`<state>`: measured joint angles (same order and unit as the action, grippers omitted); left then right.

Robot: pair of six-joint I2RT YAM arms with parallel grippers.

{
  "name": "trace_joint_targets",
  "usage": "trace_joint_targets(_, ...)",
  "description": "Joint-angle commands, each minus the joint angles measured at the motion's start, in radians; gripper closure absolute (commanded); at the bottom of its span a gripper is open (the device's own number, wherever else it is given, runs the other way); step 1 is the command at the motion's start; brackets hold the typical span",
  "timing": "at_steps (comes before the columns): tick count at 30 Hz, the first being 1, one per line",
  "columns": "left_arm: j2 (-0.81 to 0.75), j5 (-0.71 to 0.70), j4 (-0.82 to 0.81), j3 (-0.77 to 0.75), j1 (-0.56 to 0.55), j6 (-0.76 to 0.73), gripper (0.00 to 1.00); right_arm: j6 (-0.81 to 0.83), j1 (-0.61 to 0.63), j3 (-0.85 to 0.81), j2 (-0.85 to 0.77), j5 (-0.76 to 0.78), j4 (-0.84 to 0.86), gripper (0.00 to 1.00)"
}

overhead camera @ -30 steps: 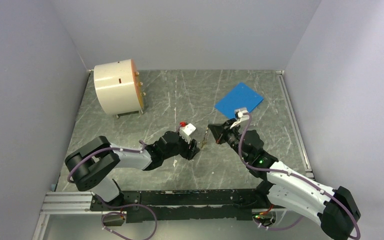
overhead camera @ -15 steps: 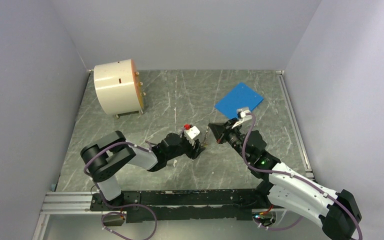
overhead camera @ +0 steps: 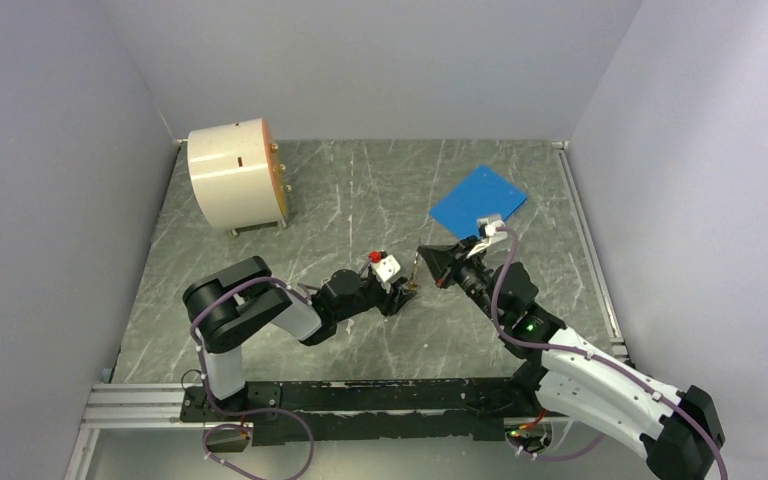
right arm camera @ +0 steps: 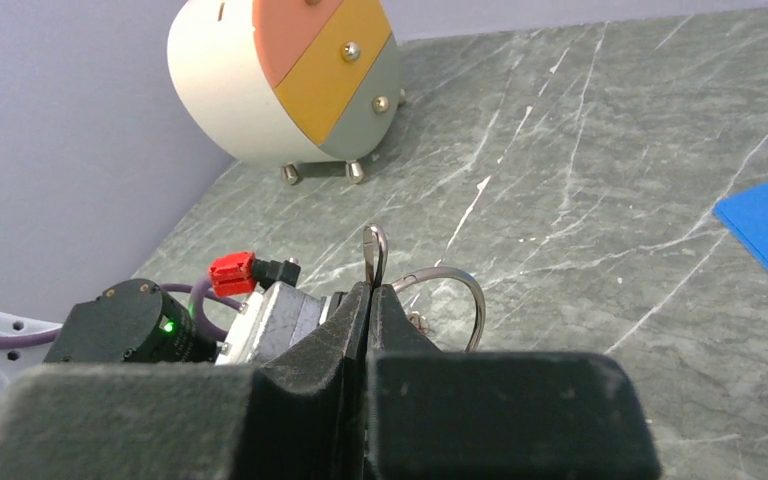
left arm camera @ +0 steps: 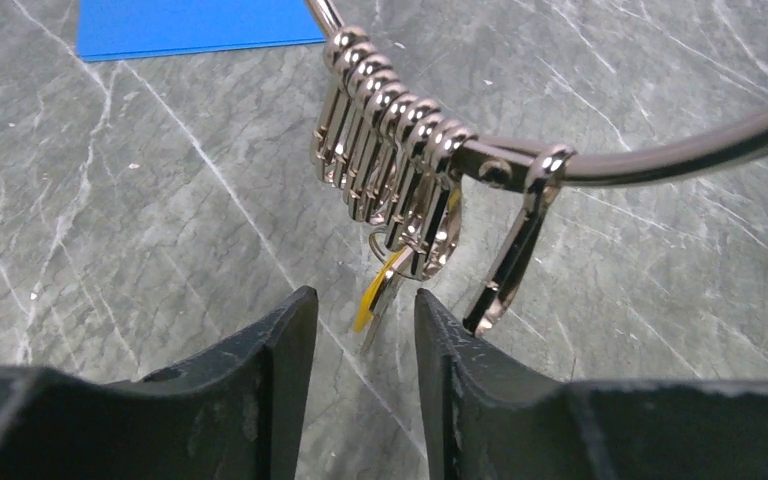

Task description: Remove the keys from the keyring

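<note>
The keyring point(left arm camera: 660, 160) is a silvery wire ring carrying a row of several metal clips point(left arm camera: 390, 150). My right gripper point(right arm camera: 369, 290) is shut on its wire point(right arm camera: 374, 250) and holds it above the table. One key with an orange-yellow tag point(left arm camera: 372, 292) hangs from a clip. My left gripper point(left arm camera: 360, 305) is open, its fingertips just below and either side of that key, not touching it. In the top view the left gripper point(overhead camera: 397, 296) and right gripper point(overhead camera: 426, 262) face each other with the keyring point(overhead camera: 415, 272) between them. No red-tagged key shows.
A round cream drawer unit point(overhead camera: 235, 175) with orange and grey fronts point(right arm camera: 340, 70) stands at the back left. A blue sheet point(overhead camera: 478, 200) lies flat at the back right. Grey walls enclose the marble table point(overhead camera: 360, 190). A red connector point(right arm camera: 230, 268) sits on the left wrist.
My left arm has swung its elbow to the right and pushed its open gripper closer to the keyring. The right gripper has stayed nearly still, holding the ring.
</note>
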<state>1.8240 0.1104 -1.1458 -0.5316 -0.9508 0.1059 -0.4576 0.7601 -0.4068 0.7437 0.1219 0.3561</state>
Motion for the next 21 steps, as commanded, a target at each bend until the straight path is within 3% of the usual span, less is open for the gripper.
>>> trace_joint_targets(1, 0.024, 0.037, -0.082, -0.021, -0.008, -0.017, 0.58, -0.014, 0.005, -0.038, -0.034, -0.001, 0.051, 1.0)
trace_joint_targets(9, 0.069, 0.029, -0.161, -0.023, -0.008, 0.008, 0.73, -0.021, 0.006, -0.031, -0.044, -0.002, 0.055, 1.0)
trace_joint_targets(17, 0.034, -0.007, -0.138, -0.003, -0.01, 0.005, 0.96, -0.009, 0.006, -0.006, -0.076, 0.035, 0.03, 1.0)
trace_joint_targets(21, -0.013, -0.07, -0.071, 0.012, -0.009, -0.001, 0.97, 0.013, 0.005, 0.012, -0.129, 0.076, -0.015, 1.0)
